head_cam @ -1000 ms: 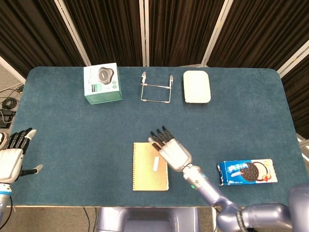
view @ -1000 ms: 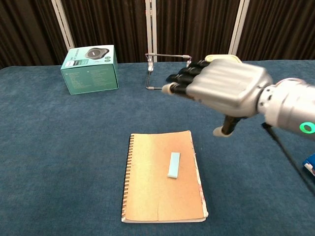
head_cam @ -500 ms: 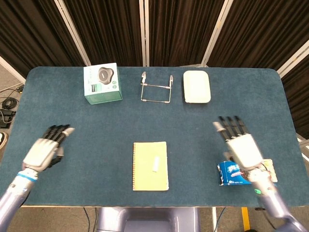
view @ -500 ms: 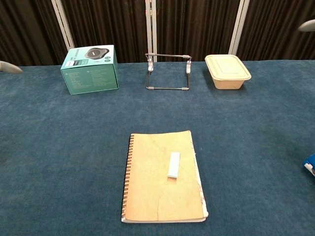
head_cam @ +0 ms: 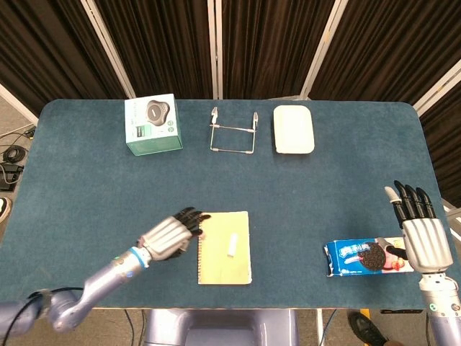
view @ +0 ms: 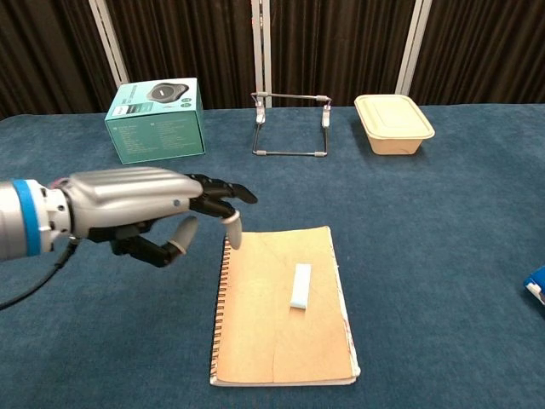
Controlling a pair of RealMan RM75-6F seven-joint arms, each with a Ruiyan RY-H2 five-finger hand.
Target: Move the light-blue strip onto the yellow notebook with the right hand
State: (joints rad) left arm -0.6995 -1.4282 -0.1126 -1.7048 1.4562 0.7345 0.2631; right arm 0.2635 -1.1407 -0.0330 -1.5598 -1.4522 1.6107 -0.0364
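A light-blue strip (view: 301,285) lies flat on the yellow notebook (view: 281,358), a little right of the cover's middle and well clear of the spiral binding along its left edge. The notebook rests on the blue-covered bench (view: 426,239), toward its near edge.

The robot's left hand (view: 153,213) hangs just left of the notebook's upper-left corner, palm down, fingers (view: 223,189) loosely extended toward the binding and holding nothing; whether a fingertip touches the spiral cannot be told from either view. The right hand (head_cam: 421,234) shows only in the head view, far to the right of the notebook at the bench's edge, fingers straight and spread, empty, just beside the right end of a blue cookie packet (head_cam: 360,256).

Beyond the notebook, along the far side of the bench, stand a teal box (view: 156,119) to the left, a wire stand (view: 289,128) straight behind, and a lidded cream container (view: 393,123) to the right. Dark curtains (view: 341,43) hang behind the bench.
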